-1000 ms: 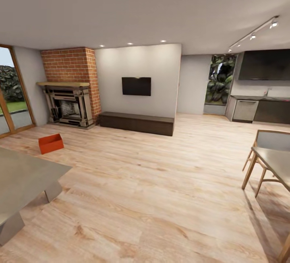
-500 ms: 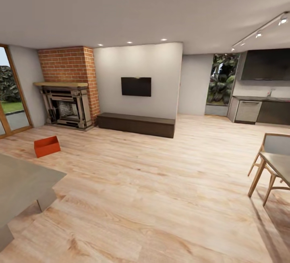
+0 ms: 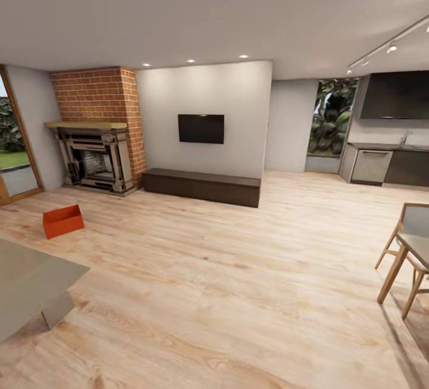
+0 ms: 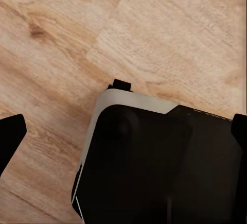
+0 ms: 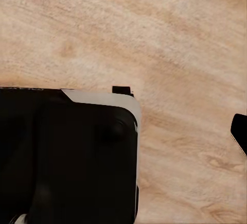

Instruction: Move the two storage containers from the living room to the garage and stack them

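Note:
One red-orange storage container (image 3: 62,221) sits on the light wood-plank floor of the living room, at the far left of the head view, in front of the brick fireplace (image 3: 95,159). It is several steps away from me. In the left wrist view my left gripper (image 4: 123,139) hangs open over my dark base, with its black fingertips (image 4: 10,139) at opposite edges and nothing between them. One fingertip (image 5: 240,134) of my right gripper (image 5: 123,135) shows at the edge of the right wrist view, spread wide and holding nothing.
A grey table (image 3: 30,282) juts in at the near left. A wooden chair and table (image 3: 408,252) stand at the near right. A low dark bench (image 3: 201,186) runs under the wall TV. Glass doors (image 3: 15,139) are at the far left and kitchen units (image 3: 387,165) at the back right.
The whole head view has shifted: the container, grey table and chair have slid outward and lower in the picture, so the camera has moved. Nothing in the room has moved.

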Motion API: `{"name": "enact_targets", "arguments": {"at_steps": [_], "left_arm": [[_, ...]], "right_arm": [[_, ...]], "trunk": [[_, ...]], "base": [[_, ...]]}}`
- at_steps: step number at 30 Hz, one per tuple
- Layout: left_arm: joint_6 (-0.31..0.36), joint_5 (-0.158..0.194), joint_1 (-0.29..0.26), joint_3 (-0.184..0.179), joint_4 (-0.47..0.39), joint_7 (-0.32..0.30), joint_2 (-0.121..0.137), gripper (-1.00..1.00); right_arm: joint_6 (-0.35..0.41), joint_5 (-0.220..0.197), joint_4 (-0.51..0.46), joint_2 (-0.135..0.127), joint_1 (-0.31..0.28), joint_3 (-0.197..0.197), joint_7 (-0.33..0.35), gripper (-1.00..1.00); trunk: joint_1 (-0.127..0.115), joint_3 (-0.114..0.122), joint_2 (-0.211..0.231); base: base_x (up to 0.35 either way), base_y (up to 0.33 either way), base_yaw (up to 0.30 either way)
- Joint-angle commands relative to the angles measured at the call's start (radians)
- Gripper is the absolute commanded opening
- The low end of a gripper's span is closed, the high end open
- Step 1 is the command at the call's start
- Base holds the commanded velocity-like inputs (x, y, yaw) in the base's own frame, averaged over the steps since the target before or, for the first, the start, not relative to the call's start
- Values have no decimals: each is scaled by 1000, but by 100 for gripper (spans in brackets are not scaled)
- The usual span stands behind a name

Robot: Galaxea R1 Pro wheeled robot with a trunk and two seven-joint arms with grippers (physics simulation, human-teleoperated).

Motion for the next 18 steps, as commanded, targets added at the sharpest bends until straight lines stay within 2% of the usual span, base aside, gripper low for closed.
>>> {"name": "enact_targets", "arguments": {"at_steps": [1, 18], "left_arm": [[0, 3, 0, 1, 0, 2, 0, 100], [0, 4, 0, 1, 0, 2, 0, 100]], "right_arm": [[-5, -9, 3, 0, -1, 8, -1, 100], [-5, -9, 3, 0, -1, 8, -1, 100]], "trunk": [[1, 0, -1], [1, 0, -1]], "base": [[323, 0, 0], [323, 0, 0]]}}
